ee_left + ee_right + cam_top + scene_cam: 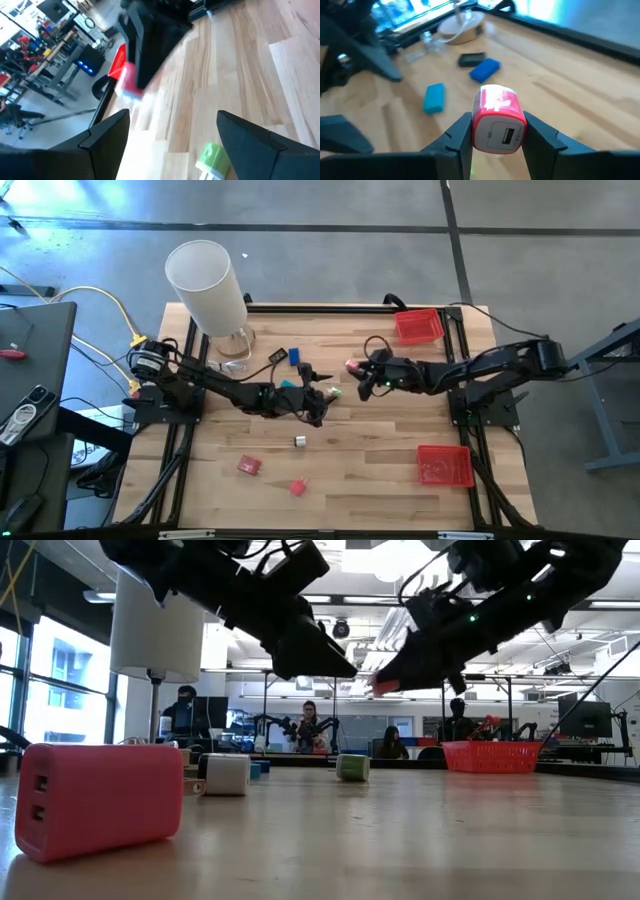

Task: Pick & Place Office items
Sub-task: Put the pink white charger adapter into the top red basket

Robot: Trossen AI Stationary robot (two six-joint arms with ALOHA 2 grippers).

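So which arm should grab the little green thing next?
Probably the left. Its gripper is open and empty, above the green piece. The right gripper is already shut on a pink charger.

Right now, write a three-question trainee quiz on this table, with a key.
1. True or false: the right gripper is shut on a pink charger cube.
2. The left gripper is: A) open and holding nothing, B) shut on the green piece, C) shut on the blue piece.
3. How many red trays show in the high view?

Key:
1. True.
2. A; the green piece lies on the table below its fingers, untouched.
3. Two: the far red tray and the near red tray, both on the right side.
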